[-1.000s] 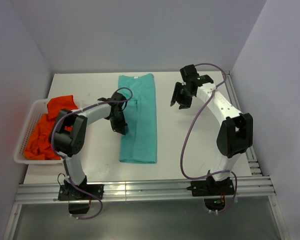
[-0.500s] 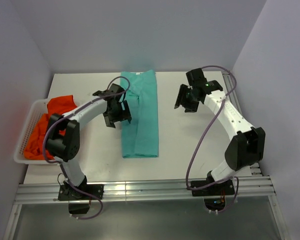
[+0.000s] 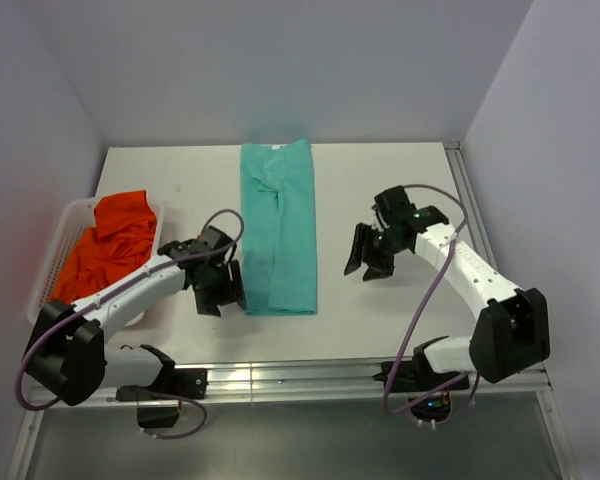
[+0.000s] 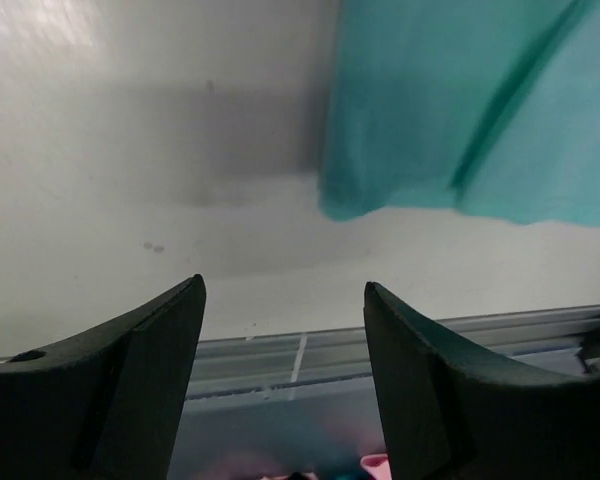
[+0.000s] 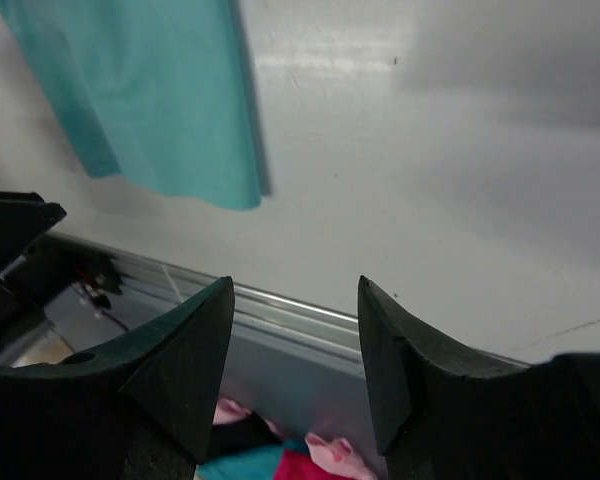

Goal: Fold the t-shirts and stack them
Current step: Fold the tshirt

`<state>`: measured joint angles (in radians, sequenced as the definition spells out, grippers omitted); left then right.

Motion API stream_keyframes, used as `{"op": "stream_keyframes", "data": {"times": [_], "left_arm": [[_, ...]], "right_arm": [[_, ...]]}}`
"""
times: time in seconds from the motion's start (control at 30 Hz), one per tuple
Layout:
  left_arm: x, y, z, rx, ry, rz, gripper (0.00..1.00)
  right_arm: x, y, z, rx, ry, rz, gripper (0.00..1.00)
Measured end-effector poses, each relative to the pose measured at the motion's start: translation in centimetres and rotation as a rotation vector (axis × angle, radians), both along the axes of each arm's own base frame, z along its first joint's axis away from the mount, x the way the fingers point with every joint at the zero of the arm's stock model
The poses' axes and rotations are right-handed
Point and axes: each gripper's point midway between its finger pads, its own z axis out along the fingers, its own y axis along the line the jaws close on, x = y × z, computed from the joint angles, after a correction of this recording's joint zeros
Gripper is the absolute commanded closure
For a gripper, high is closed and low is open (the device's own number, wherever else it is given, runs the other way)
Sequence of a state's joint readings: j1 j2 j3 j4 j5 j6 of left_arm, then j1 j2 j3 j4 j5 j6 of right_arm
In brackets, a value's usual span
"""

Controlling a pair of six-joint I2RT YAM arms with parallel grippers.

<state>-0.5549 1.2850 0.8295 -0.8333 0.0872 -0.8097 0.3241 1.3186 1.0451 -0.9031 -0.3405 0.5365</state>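
Both spread empty, left hand point(image 3: 228, 291), right hand point(image 3: 365, 260), flanking teal t-shirt point(image 3: 278, 230), orange t-shirts point(image 3: 105, 245) only overhead

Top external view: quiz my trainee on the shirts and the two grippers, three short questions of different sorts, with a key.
1. True or false: the orange-red t-shirts lie in the white basket.
2. Fill in: the right gripper hangs open to the ___ of the teal-green t-shirt, apart from it.
3. The left gripper holds: A) the teal-green t-shirt; B) an orange-red t-shirt; C) nothing.
Key: 1 true; 2 right; 3 C.
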Motion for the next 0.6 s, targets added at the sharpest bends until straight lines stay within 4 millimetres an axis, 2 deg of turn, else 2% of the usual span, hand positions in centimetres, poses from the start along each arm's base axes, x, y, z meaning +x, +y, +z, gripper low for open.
{"op": "stream_keyframes", "data": {"times": [0.1, 0.23, 0.37, 0.5, 0.6], "left_arm": [[-3.2, -0.2, -2.0, 0.008, 0.080, -0.034, 0.35], [-4.9, -1.3, -3.4, 0.000, 0.110, -0.069, 0.37], [-4.7, -2.0, -3.7, -0.010, 0.101, -0.053, 0.37], [-4.0, -2.0, -3.6, -0.002, 0.068, -0.010, 0.32], [-3.4, -1.9, -3.2, -0.002, 0.032, 0.013, 0.27]], "right_arm": [[-2.6, 1.0, -2.0, 0.005, 0.077, 0.056, 0.41], [-4.1, 2.5, -3.2, 0.028, 0.115, 0.091, 0.42], [-4.2, 4.6, -3.5, 0.062, 0.105, 0.124, 0.42], [-4.0, 6.7, -4.5, 0.095, 0.114, 0.146, 0.43], [-4.2, 7.5, -5.8, 0.095, 0.142, 0.151, 0.43]]}}
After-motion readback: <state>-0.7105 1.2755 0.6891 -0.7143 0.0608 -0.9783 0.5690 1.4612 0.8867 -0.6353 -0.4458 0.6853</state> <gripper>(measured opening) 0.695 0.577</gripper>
